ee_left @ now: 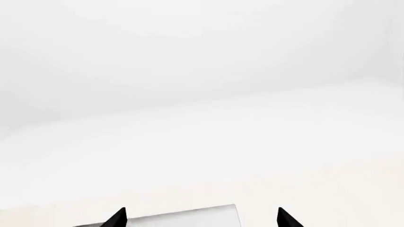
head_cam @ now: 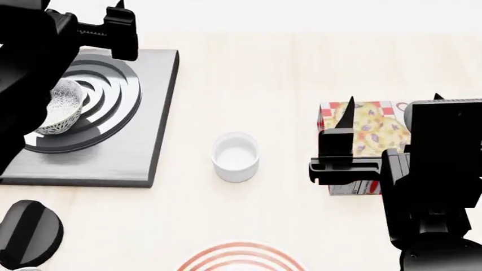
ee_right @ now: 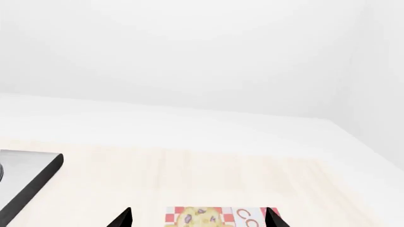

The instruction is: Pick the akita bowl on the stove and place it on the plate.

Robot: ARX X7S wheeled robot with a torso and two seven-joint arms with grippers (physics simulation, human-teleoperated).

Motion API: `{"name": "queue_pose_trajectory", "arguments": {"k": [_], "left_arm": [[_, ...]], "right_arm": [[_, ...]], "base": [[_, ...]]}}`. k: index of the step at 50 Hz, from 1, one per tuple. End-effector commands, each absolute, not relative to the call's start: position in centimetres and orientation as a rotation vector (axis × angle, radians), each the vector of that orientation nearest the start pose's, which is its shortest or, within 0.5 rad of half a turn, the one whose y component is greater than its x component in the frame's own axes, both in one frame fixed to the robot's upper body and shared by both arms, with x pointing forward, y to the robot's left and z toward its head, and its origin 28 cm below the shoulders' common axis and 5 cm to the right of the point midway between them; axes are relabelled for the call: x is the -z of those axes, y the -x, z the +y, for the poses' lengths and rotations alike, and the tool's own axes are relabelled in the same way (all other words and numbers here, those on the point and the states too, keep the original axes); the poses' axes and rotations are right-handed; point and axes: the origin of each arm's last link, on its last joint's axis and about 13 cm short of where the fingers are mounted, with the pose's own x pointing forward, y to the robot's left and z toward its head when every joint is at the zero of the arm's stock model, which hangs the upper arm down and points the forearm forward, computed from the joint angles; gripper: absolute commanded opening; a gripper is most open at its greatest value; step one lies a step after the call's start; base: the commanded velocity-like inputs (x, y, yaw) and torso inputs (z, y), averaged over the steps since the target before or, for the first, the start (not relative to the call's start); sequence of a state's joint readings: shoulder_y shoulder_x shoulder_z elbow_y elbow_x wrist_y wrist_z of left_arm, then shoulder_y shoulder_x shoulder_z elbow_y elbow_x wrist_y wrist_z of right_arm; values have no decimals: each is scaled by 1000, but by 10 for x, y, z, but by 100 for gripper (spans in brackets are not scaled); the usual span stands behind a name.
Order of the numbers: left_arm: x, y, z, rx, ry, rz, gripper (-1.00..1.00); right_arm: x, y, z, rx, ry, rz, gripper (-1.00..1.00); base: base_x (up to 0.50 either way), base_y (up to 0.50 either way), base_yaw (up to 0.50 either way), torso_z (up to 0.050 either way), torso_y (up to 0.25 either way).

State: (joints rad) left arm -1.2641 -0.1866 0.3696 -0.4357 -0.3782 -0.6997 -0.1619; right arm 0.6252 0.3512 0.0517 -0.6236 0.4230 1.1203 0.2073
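On the stove (head_cam: 154,113), the akita bowl (head_cam: 62,107) sits below the left tool (head_cam: 113,20), prongs apart

A pale, light-wood tabletop (head_cam: 286,84) is being shown under bright, even light, with only faint shadows being cast on it. Beyond its far edge, plain white walls (ee_right: 189,52) are being seen, meeting at a corner in the right wrist view.

1. The small deep speckled black-and-white akita bowl (head_cam: 62,110) sits upright on the stove's rings, partly hidden.
2. The flat square dark grey stove (head_cam: 154,121) lies at the worktop's far left.
3. The red-ringed white plate (head_cam: 242,258) lies at the near edge, cropped.
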Motion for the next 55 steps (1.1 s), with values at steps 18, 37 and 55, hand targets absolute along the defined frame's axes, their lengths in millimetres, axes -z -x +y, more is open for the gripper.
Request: {"name": "queue_pose_trajectory", "arguments": {"k": [18,37,55], "left_arm": [[-257,-395,204,-65,-179,240,100],[-236,-395,209,-99,-278,297,100],[-223,-394,215,-130,-319,322,100]], "right_arm": [[-220,-256,-148,46,98,-112,100],[-221,-254,-148,46,98,-113,100],[-219,-255,-148,46,98,-112,100]], "base": [[0,0,0,0,0],[0,0,0,0,0],[0,0,0,0,0]]}}
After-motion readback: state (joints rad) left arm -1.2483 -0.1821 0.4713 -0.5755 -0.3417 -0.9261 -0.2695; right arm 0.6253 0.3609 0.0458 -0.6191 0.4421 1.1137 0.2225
